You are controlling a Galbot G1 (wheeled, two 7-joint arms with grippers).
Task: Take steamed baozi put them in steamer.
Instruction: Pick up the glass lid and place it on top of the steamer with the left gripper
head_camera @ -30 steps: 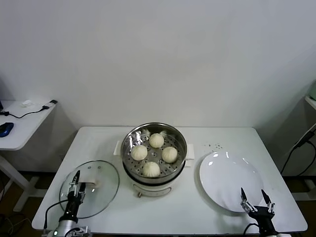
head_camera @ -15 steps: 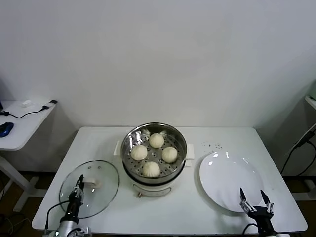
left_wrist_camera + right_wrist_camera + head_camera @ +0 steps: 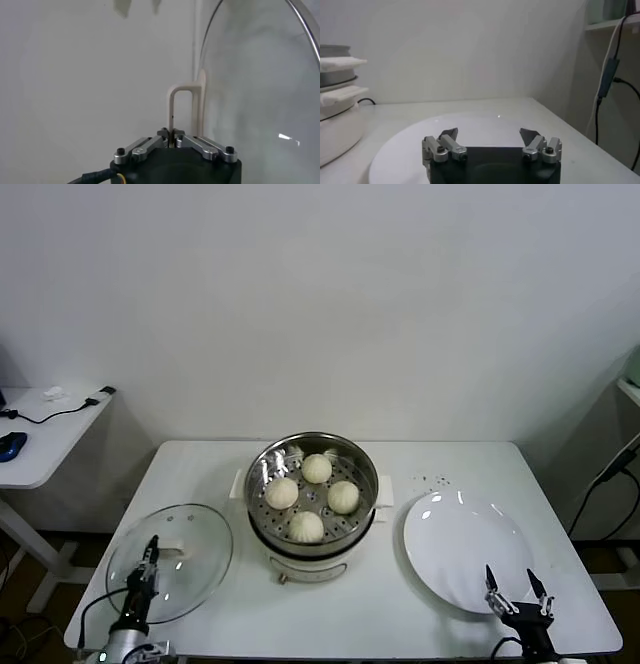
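Four steamed baozi [image 3: 312, 496] sit on the perforated tray inside the steamer [image 3: 313, 534], which stands at the middle of the white table [image 3: 340, 604]; one bun lies at twelve o'clock on the tray, one at three, one at six and one at nine, each close to its neighbours without clearly touching. From the steamer, the glass lid [image 3: 170, 547] lies toward eight o'clock near the table's front-left corner, tilted up from the tabletop, and the white plate [image 3: 468, 549] lies flat toward four o'clock, just beside the steamer's base. Near the lid's middle the left gripper [image 3: 143, 569] has its jaws pinched together on the lid's cream handle [image 3: 185, 112], a loop that the left wrist view shows rising straight out from between the fingertips, with the glass curving away beside it. At the plate's front rim the right gripper [image 3: 514, 589] hovers with its jaws spread wide and nothing between them; the right wrist view shows the plate spreading ahead of it and the steamer off to one side.
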